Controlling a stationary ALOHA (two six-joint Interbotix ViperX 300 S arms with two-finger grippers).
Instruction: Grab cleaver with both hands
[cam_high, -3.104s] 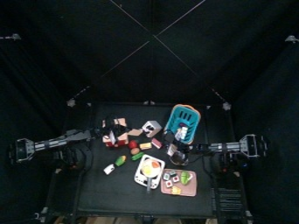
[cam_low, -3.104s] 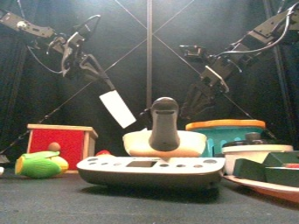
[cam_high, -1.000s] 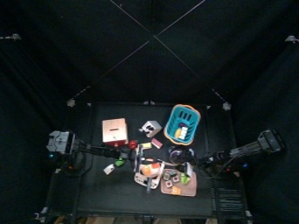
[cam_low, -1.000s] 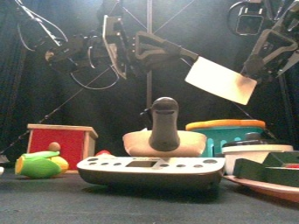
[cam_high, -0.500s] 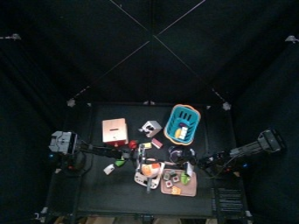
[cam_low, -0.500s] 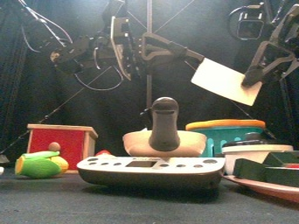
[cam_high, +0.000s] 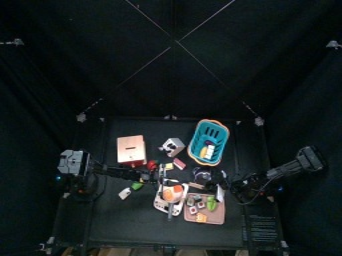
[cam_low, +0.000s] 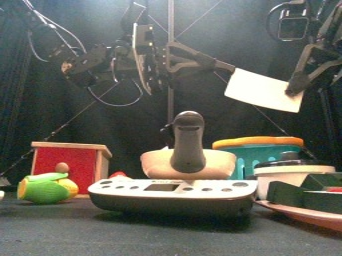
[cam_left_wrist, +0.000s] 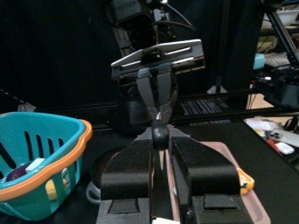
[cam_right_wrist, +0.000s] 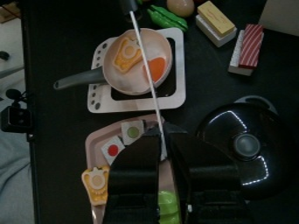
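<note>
While held aloft, cleaver (cam_low: 262, 88) tilted flatter

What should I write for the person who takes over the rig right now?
Left tool: shut on the handle of the cleaver.
Right tool: at the blade's far end; a firm grip is not confirmed.
Cleaver: in the air, high above the toys.
Done: cleaver lifted, left side held.
Left to do: confirm the right tool's grip on the blade.
</note>
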